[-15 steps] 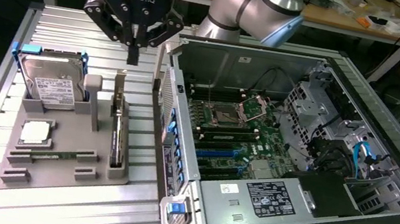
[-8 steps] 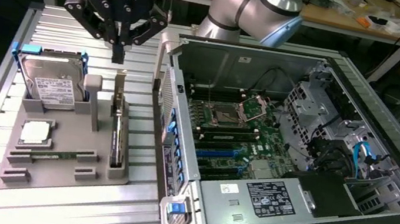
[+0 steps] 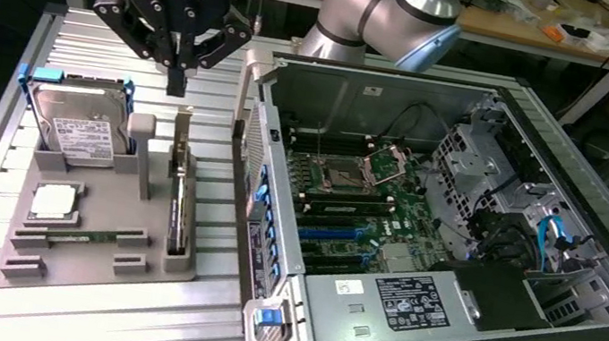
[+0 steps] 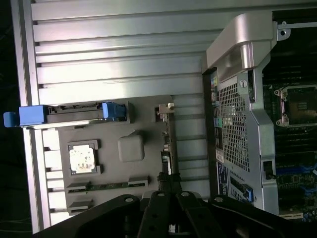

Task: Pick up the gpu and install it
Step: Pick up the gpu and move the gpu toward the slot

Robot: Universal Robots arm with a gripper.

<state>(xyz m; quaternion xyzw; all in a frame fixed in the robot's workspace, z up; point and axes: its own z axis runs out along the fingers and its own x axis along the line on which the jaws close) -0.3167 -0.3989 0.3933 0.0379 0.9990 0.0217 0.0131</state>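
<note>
- Hovering in the exterior view, the hand (image 3: 178, 79) hangs above the desk (image 3: 77, 318), fingers pressed together and gripping nothing.
- The gpu (image 3: 176, 206) stands on edge in a slot of the grey fixture (image 3: 73, 267), on the fixture's side nearer the open computer case (image 3: 376, 100). It lies below the hand and toward the desk edge closest to the exterior camera, untouched.
- Its long axis runs from the desk's far edge to that closest edge, parallel to the case wall.
- The hard drive (image 3: 75, 132) in its blue frame carries a white label, and a second label (image 3: 407, 299) sits inside the case. The print on both is too small to read.
- In the wrist view, the hand (image 4: 169, 181) looks down on the gpu (image 4: 166, 148), seen edge-on as a thin dark strip with its silvery bracket (image 4: 166, 110) at the end farther from the fingertips.
- The closed fingertips line up with the strip's long axis, with the hard drive (image 4: 74, 111) well to one side.
</note>
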